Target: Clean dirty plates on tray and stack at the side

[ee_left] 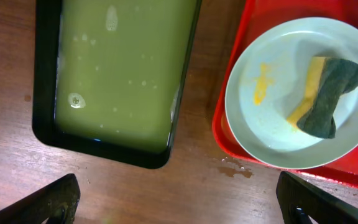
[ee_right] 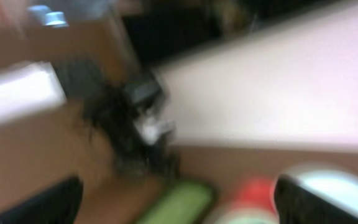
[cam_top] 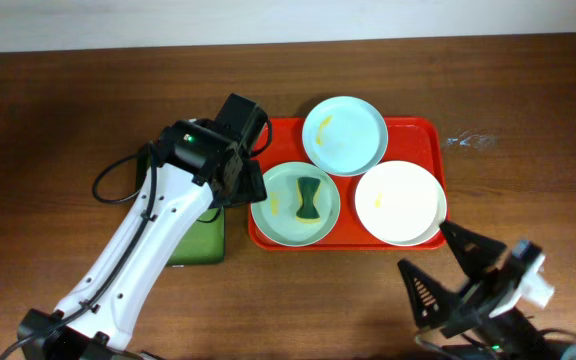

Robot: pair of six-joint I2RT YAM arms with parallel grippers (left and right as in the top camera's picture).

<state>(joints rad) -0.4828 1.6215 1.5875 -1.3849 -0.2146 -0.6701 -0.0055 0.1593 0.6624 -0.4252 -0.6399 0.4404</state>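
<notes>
The red tray point(cam_top: 423, 127) holds three plates. A mint-blue plate point(cam_top: 344, 134) with a yellow smear sits at the back. A white plate point(cam_top: 400, 202) with a small yellow smear sits at the front right. A second mint-blue plate point(cam_top: 280, 212) at the front left carries a yellow-and-green sponge point(cam_top: 309, 200); the left wrist view shows this plate point(ee_left: 272, 118), its yellow smear and the sponge point(ee_left: 328, 96). My left gripper point(ee_left: 178, 202) is open and empty over the wood beside the tray's left edge point(ee_left: 225, 118). My right gripper point(cam_top: 453, 268) is open and empty near the front edge.
A green black-rimmed tray point(ee_left: 117, 74) of soapy water stands left of the red tray, partly under my left arm in the overhead view point(cam_top: 200, 242). A small wet patch point(ee_left: 235, 168) lies on the wood. The right wrist view is blurred.
</notes>
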